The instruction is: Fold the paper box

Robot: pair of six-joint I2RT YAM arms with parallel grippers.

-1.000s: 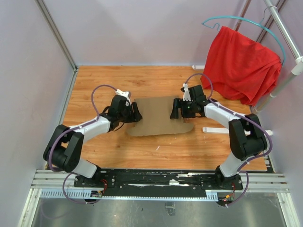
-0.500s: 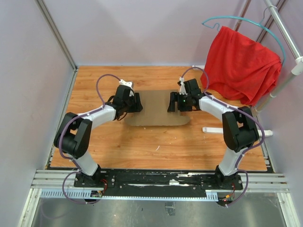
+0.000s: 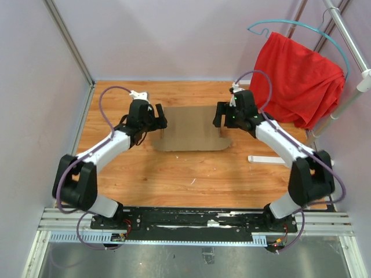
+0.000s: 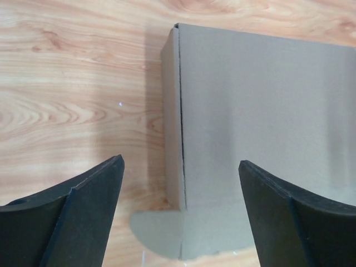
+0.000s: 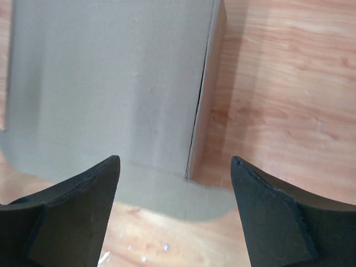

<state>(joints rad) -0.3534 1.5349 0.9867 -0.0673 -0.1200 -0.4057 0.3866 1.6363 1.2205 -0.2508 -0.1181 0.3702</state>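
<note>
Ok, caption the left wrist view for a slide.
Open left gripper poised above a side flap of the paper box.

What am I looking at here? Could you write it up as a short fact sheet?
Paper box: brown cardboard with raised sides, lying on the wooden table
Left gripper: open, over the box's left edge
Right gripper: open, over the box's right edge
Background: red cloth on a hanger, far right corner

No readable text, label or number anywhere, plain paper box [image 3: 190, 128] included.
</note>
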